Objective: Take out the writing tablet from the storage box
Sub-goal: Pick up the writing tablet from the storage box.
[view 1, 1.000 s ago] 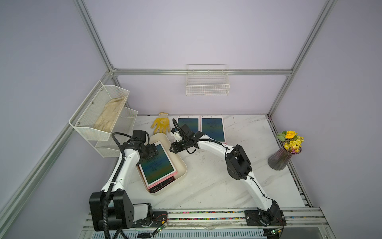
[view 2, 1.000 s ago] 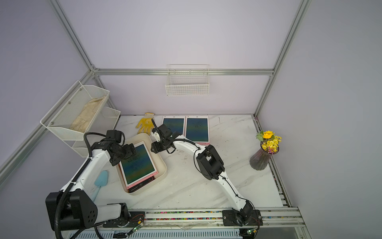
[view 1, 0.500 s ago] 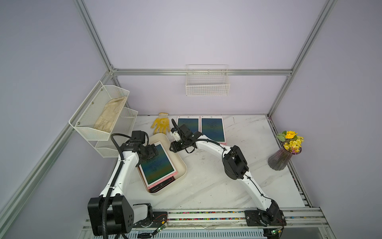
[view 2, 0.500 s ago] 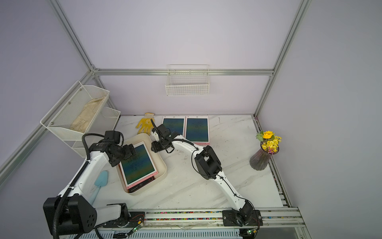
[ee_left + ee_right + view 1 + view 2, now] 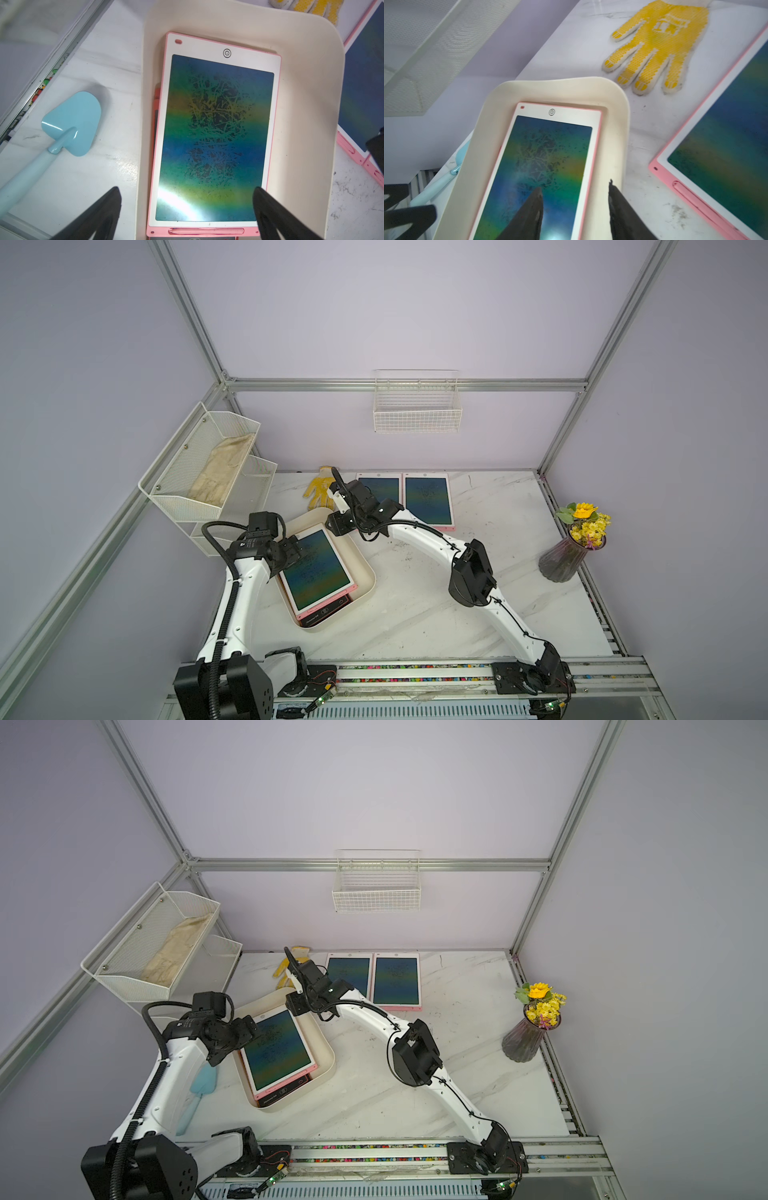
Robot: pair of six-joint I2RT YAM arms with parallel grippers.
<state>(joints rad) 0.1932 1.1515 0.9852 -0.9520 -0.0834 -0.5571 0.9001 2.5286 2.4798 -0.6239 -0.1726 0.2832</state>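
Both tools stand apart, empty: left tool [image 5: 187,189] wide, right tool [image 5: 574,185] narrower over tablet [image 5: 216,133] in box [image 5: 307,104]. Your pinch may slip on the slick screen.

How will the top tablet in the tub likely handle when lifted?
The top tablet looks thin and flat-framed: probably stiff and light. Its glossy screen shows glare, so likely slippery; edges should grip better. Resting on another tablet in the storage box, it may slide if pushed.
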